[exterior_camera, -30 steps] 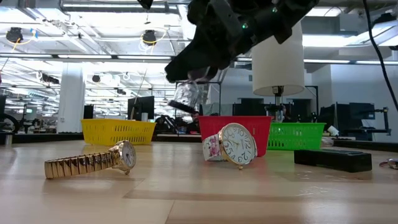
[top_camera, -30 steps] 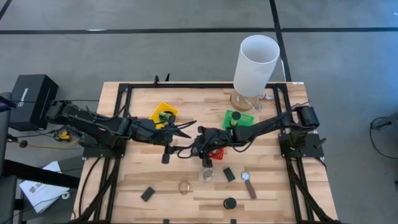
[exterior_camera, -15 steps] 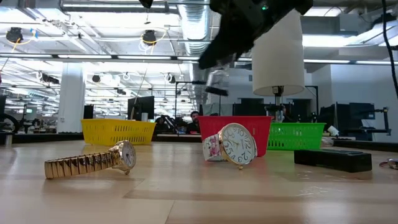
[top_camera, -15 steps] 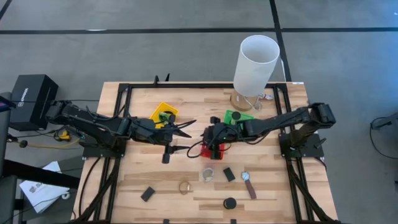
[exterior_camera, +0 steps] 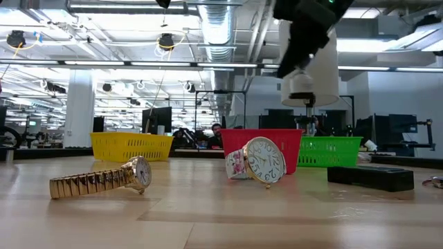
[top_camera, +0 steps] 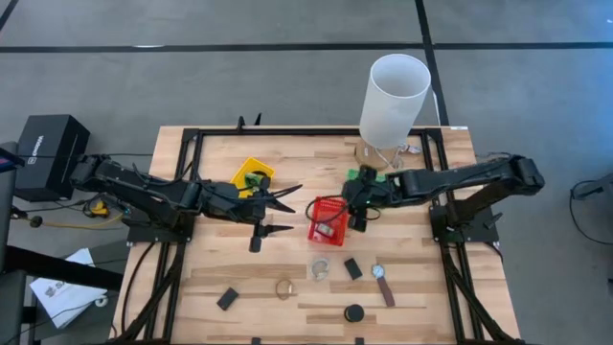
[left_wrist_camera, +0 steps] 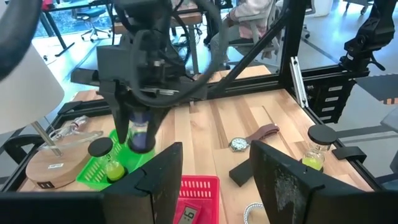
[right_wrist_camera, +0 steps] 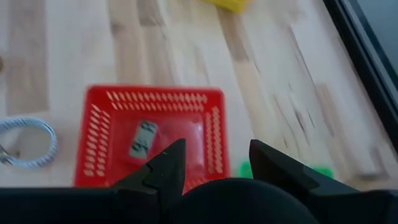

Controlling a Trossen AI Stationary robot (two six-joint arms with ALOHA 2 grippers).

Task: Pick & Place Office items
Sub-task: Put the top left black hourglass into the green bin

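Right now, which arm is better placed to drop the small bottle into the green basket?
The right. Its end effector grips the small bottle over the green basket. The left end effector hangs open and empty on the far side of the red basket.

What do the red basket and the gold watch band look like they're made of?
Red basket: looks like moulded plastic, going by its slotted walls and uniform glossy red. Gold watch band: probably metal, with shiny ribbed links that reflect light, though gold-coloured plating over another material can't be ruled out.
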